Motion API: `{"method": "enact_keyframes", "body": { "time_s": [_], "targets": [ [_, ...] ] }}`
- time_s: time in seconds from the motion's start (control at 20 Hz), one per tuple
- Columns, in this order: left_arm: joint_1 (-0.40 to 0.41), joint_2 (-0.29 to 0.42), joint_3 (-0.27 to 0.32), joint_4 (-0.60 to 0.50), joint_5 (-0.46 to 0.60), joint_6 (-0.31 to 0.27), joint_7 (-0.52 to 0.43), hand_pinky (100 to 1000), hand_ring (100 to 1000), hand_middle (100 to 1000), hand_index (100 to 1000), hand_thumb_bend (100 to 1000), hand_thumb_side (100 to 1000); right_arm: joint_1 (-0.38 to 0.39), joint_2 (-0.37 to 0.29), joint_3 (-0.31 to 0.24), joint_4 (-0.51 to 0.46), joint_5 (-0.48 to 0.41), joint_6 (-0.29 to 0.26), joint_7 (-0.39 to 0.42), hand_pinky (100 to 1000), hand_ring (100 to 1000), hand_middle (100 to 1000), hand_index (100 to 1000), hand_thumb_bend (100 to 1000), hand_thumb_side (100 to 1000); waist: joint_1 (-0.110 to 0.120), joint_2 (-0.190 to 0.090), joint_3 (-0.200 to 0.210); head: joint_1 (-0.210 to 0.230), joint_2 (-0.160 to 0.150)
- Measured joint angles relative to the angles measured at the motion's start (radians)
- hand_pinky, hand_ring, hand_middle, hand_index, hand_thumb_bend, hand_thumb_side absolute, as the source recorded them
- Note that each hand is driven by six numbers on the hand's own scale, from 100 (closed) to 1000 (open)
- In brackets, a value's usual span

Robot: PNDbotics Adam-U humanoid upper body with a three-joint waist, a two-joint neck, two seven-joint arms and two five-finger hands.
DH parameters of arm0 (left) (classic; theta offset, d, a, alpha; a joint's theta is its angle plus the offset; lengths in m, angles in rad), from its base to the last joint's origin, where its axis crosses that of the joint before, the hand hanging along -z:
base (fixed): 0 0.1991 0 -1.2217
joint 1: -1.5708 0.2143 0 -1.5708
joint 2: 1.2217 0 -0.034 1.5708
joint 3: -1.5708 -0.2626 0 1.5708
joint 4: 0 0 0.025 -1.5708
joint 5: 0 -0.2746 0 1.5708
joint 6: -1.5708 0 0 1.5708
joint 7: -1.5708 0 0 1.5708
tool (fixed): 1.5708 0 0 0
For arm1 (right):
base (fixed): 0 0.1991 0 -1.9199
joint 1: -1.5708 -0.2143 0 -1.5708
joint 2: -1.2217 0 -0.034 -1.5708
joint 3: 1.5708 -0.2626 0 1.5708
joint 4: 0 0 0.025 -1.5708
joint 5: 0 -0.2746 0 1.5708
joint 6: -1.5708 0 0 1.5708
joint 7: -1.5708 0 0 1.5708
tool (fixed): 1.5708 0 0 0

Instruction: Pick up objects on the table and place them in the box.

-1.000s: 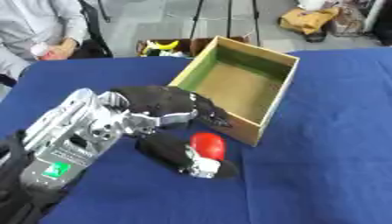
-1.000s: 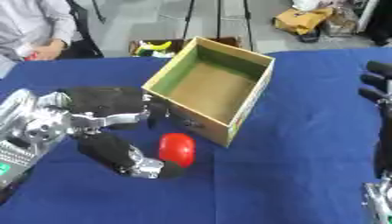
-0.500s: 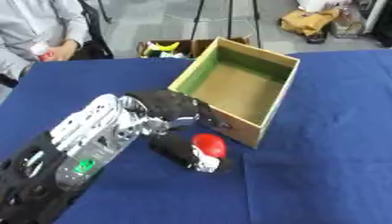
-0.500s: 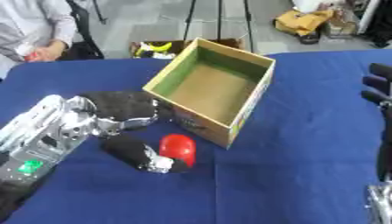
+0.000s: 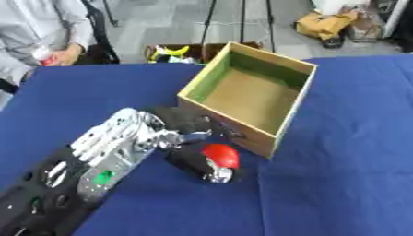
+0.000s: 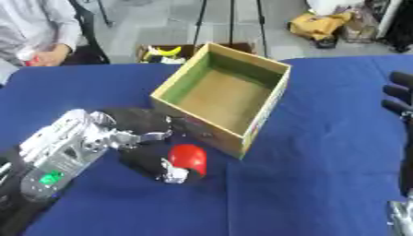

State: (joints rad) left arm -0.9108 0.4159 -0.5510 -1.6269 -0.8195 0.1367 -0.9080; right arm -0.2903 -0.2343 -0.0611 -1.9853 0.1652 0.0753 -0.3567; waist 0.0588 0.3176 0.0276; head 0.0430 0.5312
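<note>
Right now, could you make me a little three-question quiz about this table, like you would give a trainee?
1. True or false: the box already holds an object.
2. Which hand is at the red object? A) the left hand B) the right hand C) both
3. Fill in: the cloth on the table is ____.

Key:
1. False. Its floor is bare.
2. A. The left hand reaches in beside the object near the box's front wall, while the right hand shows only at the right edge of the right eye view, far from it.
3. Blue.
</note>
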Motion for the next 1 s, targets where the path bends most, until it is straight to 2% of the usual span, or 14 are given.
{"method": "enact_keyframes", "body": {
  "time_s": [0.4,1.0],
  "targets": [
    [0.000,-0.018,0.007,0.030,-0.087,-0.025,0.001,450,712,890,997,448,923,0.000,0.000,0.000,0.000,0.000,0.000,0.000,770,798,770,771,100,1000,0.000,0.004,-0.002,0.005,-0.006],
    [0.006,-0.047,0.007,0.069,-0.063,-0.022,0.000,357,647,860,986,501,863,0.000,0.002,0.000,0.000,0.001,0.004,0.005,771,798,769,761,100,1000,-0.001,0.011,-0.007,0.007,-0.006]
  ]
}}
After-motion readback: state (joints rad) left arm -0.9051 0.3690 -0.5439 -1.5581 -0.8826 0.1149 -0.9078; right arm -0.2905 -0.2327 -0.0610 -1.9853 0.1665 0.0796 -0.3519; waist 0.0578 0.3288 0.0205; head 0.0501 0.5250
